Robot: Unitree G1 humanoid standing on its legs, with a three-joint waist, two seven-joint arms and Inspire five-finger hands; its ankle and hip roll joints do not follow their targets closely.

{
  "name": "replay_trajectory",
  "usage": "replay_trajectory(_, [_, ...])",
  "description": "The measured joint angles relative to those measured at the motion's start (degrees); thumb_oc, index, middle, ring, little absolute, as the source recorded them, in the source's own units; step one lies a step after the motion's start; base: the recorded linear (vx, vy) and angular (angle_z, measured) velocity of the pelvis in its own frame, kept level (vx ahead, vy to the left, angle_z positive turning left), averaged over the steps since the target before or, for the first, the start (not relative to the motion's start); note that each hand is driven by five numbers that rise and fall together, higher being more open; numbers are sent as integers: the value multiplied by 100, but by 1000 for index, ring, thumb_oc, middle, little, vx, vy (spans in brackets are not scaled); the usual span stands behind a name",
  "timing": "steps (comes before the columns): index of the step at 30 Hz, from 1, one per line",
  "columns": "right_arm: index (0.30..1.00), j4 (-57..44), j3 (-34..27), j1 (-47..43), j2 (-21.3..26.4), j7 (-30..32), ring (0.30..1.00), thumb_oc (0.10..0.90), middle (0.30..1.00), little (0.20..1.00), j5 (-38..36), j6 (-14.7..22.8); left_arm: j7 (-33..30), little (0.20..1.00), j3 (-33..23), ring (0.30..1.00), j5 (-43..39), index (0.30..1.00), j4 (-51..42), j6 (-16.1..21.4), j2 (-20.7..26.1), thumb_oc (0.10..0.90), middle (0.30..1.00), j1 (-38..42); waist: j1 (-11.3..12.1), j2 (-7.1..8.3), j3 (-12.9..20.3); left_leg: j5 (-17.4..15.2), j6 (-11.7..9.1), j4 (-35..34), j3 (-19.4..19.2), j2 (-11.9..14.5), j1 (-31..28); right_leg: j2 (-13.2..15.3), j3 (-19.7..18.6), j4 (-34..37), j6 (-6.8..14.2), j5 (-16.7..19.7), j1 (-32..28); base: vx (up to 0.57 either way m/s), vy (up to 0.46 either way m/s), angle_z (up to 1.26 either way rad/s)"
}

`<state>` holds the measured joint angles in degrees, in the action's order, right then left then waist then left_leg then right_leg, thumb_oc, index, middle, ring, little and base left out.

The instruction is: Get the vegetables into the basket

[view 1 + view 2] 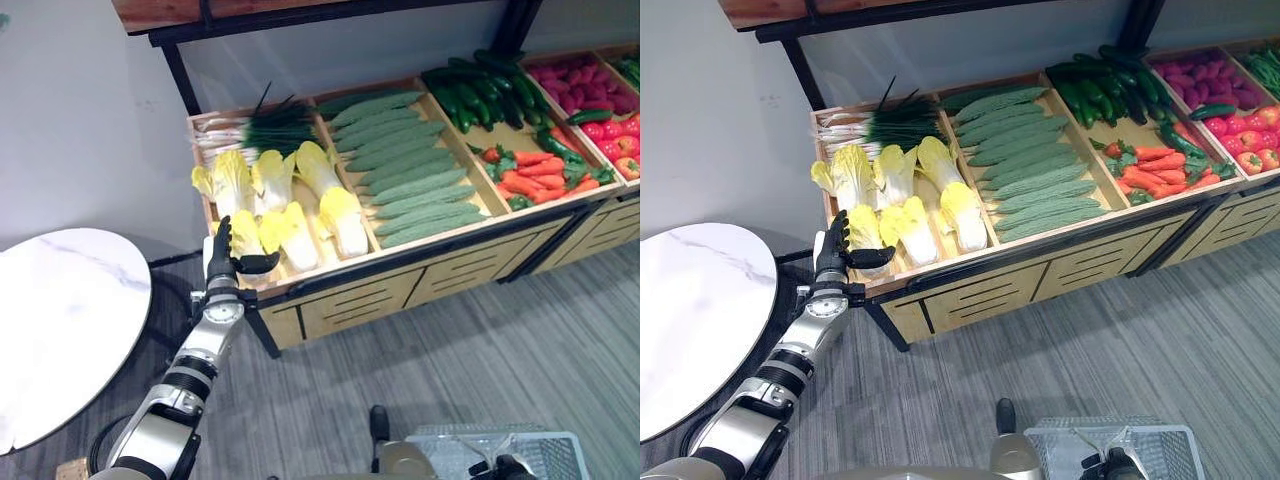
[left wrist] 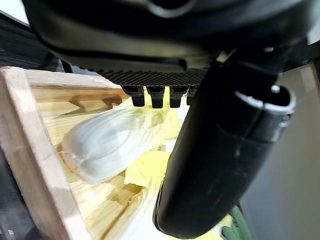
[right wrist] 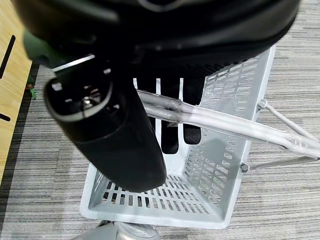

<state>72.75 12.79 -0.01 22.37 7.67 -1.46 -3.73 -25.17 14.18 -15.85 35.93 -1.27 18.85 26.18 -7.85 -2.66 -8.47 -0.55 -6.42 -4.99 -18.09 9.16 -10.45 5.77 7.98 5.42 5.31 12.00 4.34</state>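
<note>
Left robot hand (image 1: pixel 224 262) is raised at the front left corner of the wooden display stand (image 1: pixel 330 300), fingers straight and upright, thumb spread out sideways toward the produce; it grips nothing. Its fingertips sit just at the nearest napa cabbage (image 1: pixel 243 235), which lies in the leftmost compartment against the front rim. In the left wrist view the same pale cabbage (image 2: pixel 107 142) lies just past the fingers, inside the wooden wall of the compartment; contact cannot be confirmed.

Right robot hand (image 3: pixel 115 135) is curled round the metal handle (image 3: pixel 215 122) of the grey basket (image 3: pixel 220 200), held low above the floor (image 1: pixel 480 360), well apart from the stand.

Further cabbages (image 1: pixel 330 200) fill the same compartment, with green onions (image 1: pixel 265 128) at its back. Bitter gourds (image 1: pixel 410 170) occupy the next compartment, then cucumbers (image 1: pixel 480 90) and carrots (image 1: pixel 535 175). A round white marble tabletop (image 1: pixel 60 320) stands beside the stand's left end.
</note>
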Motion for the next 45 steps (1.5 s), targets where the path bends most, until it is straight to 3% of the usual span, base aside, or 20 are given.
replay_trajectory(15, [300, -79, 9, -193, 1, 129, 300, 400, 300, 300, -7, 103, -376, 1000, -17, 1000, -2, 1000, 1000, 121, 109, 900, 1000, 759, -66, 18, -161, 19, -41, 1, -196, 8, 502, -72, -179, -2, -26, 100, 642, -36, -16, -7])
replay_trajectory(16, [300, -100, 8, -203, 1, 148, 300, 400, 300, 300, -6, 112, -394, 300, -19, 300, -2, 300, 1008, 150, 123, 400, 300, 773, -66, 14, -168, 23, -47, 1, -201, 8, 540, -75, -184, -4, -28, 102, 683, 0, 0, 0])
replay_trajectory(23, [300, -135, 165, -241, 5, 210, 300, 400, 300, 300, -1, 153, -456, 300, -66, 300, -168, 300, 1299, 308, 169, 400, 300, 945, -56, 43, -185, 22, -48, 1, -205, 14, 534, -82, -185, -4, -28, 101, 677, 0, 0, 0])
replay_trajectory(33, [300, -156, 182, -260, -21, 216, 300, 400, 300, 300, 2, 156, -381, 300, -110, 300, -287, 300, 1394, 211, 183, 400, 300, 972, -53, 112, -228, 22, -48, 1, -228, 33, 361, -111, -209, -31, -25, 101, 521, 3, 2, -1])
replay_trajectory(34, [300, -182, 183, -241, -22, 213, 300, 400, 300, 300, 2, 155, -367, 300, -154, 300, -308, 300, 1267, 198, 214, 400, 300, 966, -12, 181, -270, 17, -55, 0, -224, 34, 265, -104, -195, -29, -31, 90, 419, 0, 0, 0])
replay_trajectory(40, [300, -135, 158, -144, -23, 152, 300, 400, 300, 300, 0, 149, -330, 300, -160, 300, -225, 300, 460, 69, 218, 400, 300, 599, 121, 187, -274, 17, -56, 0, -168, 58, 126, -101, -123, -31, -28, 79, 228, 5, 0, 6])
replay_trajectory(45, [300, -108, 92, -98, -67, 112, 300, 400, 300, 300, -16, 106, -166, 300, -275, 300, -221, 300, -1173, 10, 107, 400, 300, -396, 256, 251, -322, 14, -60, 0, -103, 89, -16, -97, -18, -13, -16, 42, 17, 7, 8, 11])
